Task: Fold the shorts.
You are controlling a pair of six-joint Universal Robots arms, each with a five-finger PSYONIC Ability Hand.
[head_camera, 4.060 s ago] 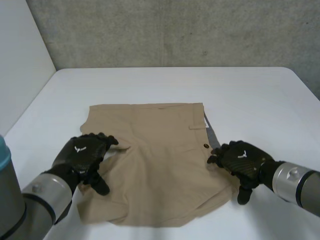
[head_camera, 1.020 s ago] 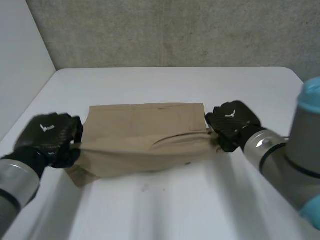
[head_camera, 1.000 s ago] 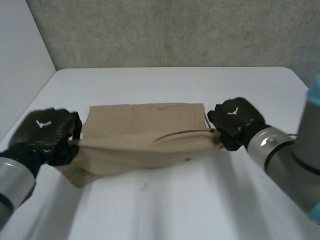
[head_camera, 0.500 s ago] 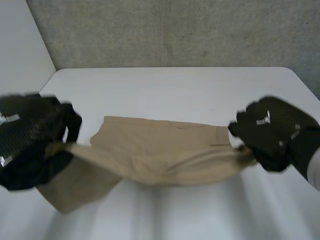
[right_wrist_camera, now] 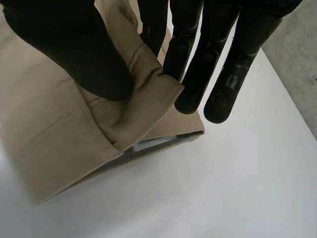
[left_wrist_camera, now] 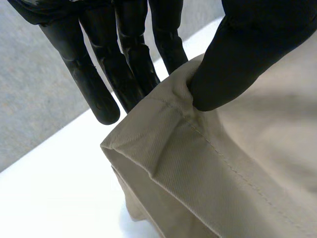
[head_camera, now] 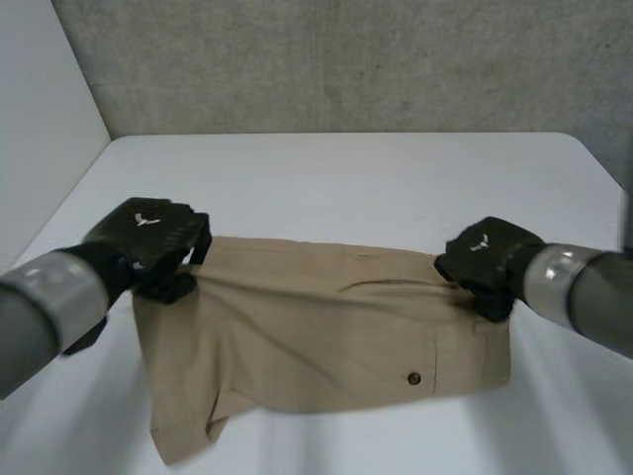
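1. The shorts (head_camera: pixel 316 336), stretched sagging in the air half a second ago, are now being folded over, still held partly in the air.
2. The left hand (head_camera: pixel 148 247) and right hand (head_camera: pixel 488 262), raised before, are still raised at the shorts' far corners.

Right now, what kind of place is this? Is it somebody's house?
Probably a robot lab, not a house: a plain white table, a grey concrete wall, and the black left hand and right hand pinching beige cloth shorts.
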